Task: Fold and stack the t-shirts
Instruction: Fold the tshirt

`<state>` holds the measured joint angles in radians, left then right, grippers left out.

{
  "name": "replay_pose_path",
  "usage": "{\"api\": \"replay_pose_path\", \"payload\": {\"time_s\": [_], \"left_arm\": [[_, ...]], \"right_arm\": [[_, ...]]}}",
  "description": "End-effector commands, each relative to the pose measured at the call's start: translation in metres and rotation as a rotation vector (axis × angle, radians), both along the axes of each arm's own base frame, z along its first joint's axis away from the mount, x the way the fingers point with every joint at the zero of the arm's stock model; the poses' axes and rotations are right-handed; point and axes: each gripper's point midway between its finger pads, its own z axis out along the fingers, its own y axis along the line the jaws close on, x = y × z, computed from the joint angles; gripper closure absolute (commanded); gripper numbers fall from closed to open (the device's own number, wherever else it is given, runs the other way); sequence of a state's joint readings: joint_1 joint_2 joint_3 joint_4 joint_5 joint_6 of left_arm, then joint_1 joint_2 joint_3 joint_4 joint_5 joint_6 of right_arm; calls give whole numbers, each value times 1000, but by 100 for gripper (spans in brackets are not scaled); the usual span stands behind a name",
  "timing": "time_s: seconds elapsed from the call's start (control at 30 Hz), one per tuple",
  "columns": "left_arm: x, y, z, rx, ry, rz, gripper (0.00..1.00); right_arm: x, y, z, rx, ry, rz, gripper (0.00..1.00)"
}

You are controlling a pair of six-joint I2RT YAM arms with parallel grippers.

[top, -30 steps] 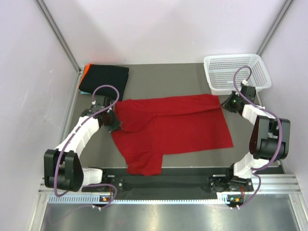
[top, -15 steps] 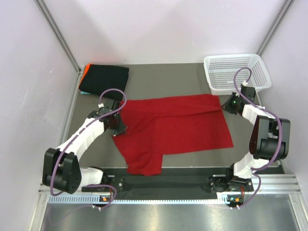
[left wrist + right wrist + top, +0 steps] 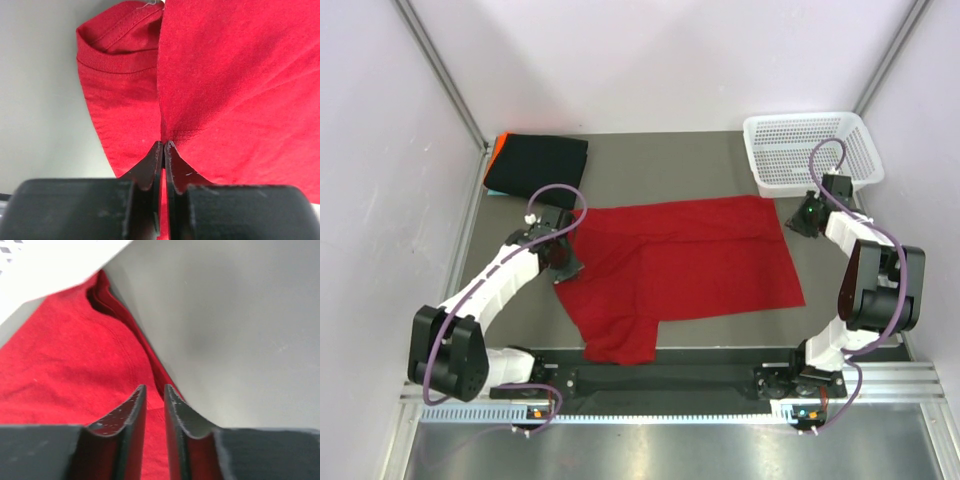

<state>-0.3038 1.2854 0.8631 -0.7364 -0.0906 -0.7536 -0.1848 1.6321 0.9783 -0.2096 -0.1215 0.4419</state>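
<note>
The left pincer point(image 3: 163, 146) is clamped on the red t-shirt point(image 3: 700, 262) near its collar, seemingly to fold it across the tabletop point(image 3: 660, 165), while the right pincer point(image 3: 154, 390), slightly apart, grips nothing at the shirt's far-right corner.

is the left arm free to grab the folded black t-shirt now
Probably not yet: its fingers are shut on the red t-shirt. Once released, nothing stands between it and the black t-shirt.
</note>
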Motion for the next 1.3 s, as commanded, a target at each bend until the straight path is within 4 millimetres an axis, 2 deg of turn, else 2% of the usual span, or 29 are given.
{"api": "replay_pose_path", "payload": {"time_s": [0.0,0.07,0.1,0.13,0.17,0.2,0.23,0.37,0.47,0.53,0.63,0.7,0.8,0.97,1.07,1.17,1.27], "left_arm": [[-8,7,0,58,27,-24,92],[-1,12,12,96,10,-27,79],[3,14,17,114,3,-28,66],[16,14,32,124,-43,-37,62],[24,19,40,154,-67,-23,58],[29,20,42,164,-71,-26,49],[40,20,53,171,-100,-35,49],[56,16,53,70,-115,-39,48],[63,14,41,-39,-123,-15,50],[66,-6,31,-175,-113,-51,51],[65,-22,19,-270,-66,-82,52],[65,-23,14,-273,-47,-86,53],[67,-17,19,-236,-62,-93,53],[76,-3,42,-150,-133,-96,53],[79,-6,54,-158,-162,-133,51],[78,-12,61,-179,-177,-163,50],[71,-18,61,-207,-179,-213,50]], "right_arm": [[0,-9,9,-15,15,-32,76],[-8,-3,5,23,51,-48,71],[-13,-2,2,32,73,-58,69],[-24,-5,-3,24,120,-92,68],[-30,-8,-5,34,145,-137,66],[-38,-12,-6,35,164,-179,65],[-48,-13,-9,50,198,-210,64],[-78,-5,-21,143,269,-290,64],[-98,-10,-26,114,305,-350,64],[-104,-12,-25,99,305,-376,63],[-110,-9,-29,117,296,-393,64],[-116,-7,-36,128,317,-410,64],[-128,-12,-45,100,357,-438,65],[-162,-29,-58,40,419,-523,68],[-179,-37,-59,30,411,-588,68],[-188,-45,-54,11,385,-636,68],[-194,-52,-50,-3,376,-669,68]]}}
